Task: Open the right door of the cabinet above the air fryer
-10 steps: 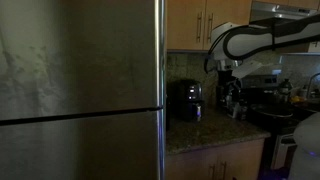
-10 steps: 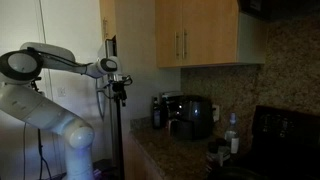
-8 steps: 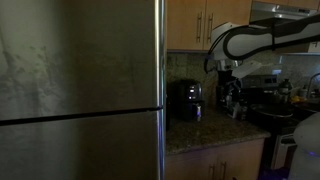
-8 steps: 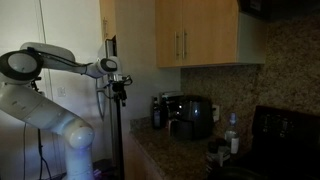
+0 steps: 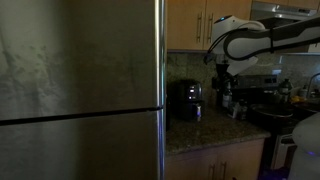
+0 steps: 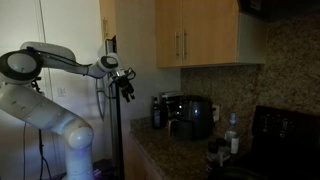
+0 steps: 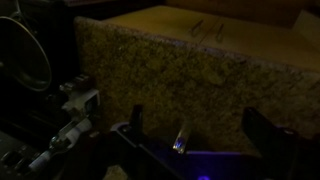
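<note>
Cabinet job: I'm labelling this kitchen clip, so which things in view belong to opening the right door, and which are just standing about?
Belongs to the job:
the right door
its bar handle
the cabinet
the air fryer beneath, as landmark
the gripper, open, short of the doors

Just standing about:
the steel fridge
the bottle
the counter

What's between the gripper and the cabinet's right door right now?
Nothing but open air, in an exterior view: the gripper hangs apart from the closed right door.
</note>
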You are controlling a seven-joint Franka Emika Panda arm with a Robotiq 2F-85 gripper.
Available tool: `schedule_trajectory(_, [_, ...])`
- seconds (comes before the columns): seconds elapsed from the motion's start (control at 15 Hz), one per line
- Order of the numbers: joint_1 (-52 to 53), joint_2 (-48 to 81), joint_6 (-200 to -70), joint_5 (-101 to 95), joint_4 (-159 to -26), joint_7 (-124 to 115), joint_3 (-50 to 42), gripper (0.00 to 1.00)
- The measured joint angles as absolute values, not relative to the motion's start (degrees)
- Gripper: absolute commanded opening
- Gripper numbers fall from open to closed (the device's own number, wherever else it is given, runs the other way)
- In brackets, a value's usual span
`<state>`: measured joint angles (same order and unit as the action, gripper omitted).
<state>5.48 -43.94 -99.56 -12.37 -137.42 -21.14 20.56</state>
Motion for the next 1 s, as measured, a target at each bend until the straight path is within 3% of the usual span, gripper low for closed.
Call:
schedule_trajectory(0.47, [1.3, -54.0, -101.3, -13.5, -139.5, -20.8, 4.5, 1.00])
schedule_trajectory(0.73, [1.2, -54.9, -102.7, -13.6, -140.3, -20.7, 5.1, 1.00])
schedule_trajectory(1.0, [-2.2, -55.4, -114.8, -13.6, -139.3, -20.5, 1.2, 1.00])
